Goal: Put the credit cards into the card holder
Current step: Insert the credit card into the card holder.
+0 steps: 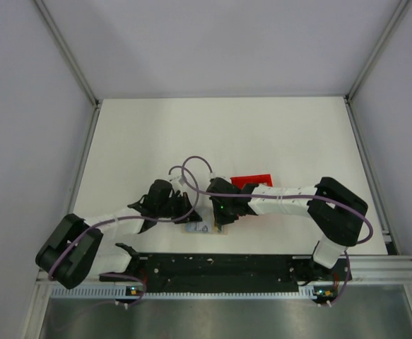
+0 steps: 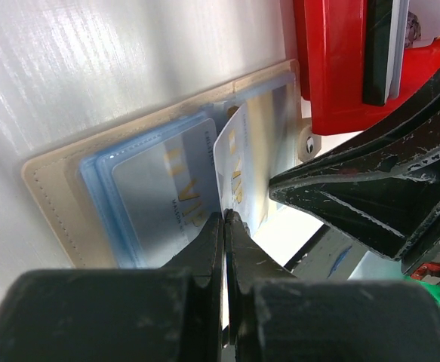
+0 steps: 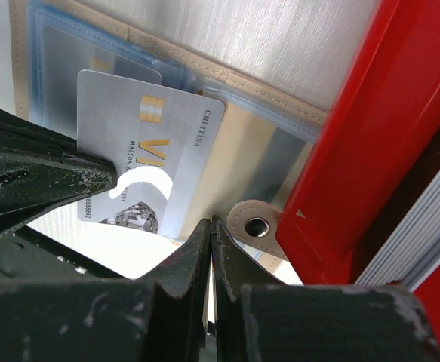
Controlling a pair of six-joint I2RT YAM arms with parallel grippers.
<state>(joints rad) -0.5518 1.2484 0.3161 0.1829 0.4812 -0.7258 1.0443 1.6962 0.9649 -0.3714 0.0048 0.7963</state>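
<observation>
Here, the left hand is clenched on the near edge of a silver card. The card stands tilted, its far edge at the clear pockets of the card holder. A pale card sits flat in a pocket at nine o'clock of it. The card holder lies open near the six o'clock edge of the white bench. The right hand is clenched on the holder's edge, its tips just beside the holder's snap tab. At two o'clock of the holder stands a red tray with other cards on edge inside.
</observation>
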